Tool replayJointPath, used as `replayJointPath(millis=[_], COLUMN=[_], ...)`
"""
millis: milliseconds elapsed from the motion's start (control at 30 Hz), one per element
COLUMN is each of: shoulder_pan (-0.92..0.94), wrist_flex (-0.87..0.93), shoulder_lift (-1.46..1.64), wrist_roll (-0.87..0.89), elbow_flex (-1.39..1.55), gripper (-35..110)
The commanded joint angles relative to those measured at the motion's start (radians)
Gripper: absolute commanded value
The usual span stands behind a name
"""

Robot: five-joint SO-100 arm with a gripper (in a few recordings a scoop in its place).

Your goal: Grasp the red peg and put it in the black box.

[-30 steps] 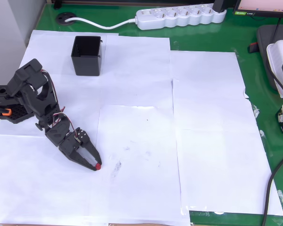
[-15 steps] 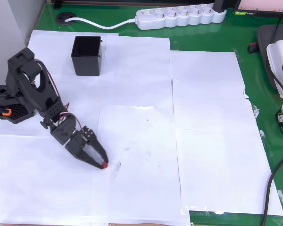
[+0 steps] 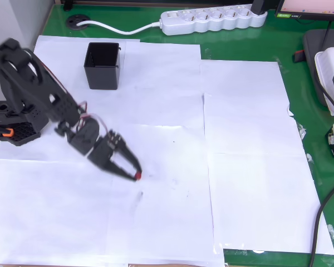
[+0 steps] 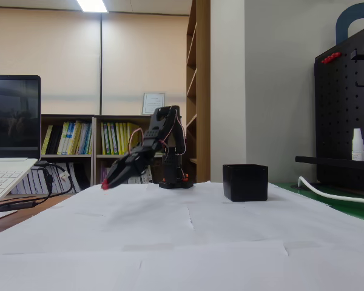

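The tiny red peg (image 3: 137,176) sits pinched at the tip of my black gripper (image 3: 134,174), which is shut on it. In the fixed view the peg (image 4: 104,186) and gripper (image 4: 107,183) hang a little above the white paper, pointing down to the left. The black box (image 3: 103,65) stands upright on the paper at the back left in the overhead view, well apart from the gripper. In the fixed view the box (image 4: 246,182) is to the right of the arm.
White paper sheets (image 3: 239,167) cover a green table. A white power strip (image 3: 214,19) and its cable lie along the back edge. A laptop (image 4: 12,145) and other devices sit off the paper's far side.
The arm has raised and swung the gripper up and to the right in the overhead view, carrying the red peg off the paper.
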Motion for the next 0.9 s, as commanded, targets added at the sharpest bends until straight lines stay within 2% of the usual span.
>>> replayJointPath(millis=[0, 300, 567, 767, 867], shoulder_pan=[-0.089, -0.342, -0.581, -0.733, -0.818], wrist_flex=[0.140, 0.370, 0.968, 1.269, 1.351], shoulder_lift=[-0.267, -0.500, -0.609, -0.563, -0.520], wrist_roll=[0.038, 0.071, 0.169, 0.252, 0.310], elbow_flex=[0.086, 0.147, 0.460, 0.607, 0.637], gripper=[0, 0, 0, 0, 0])
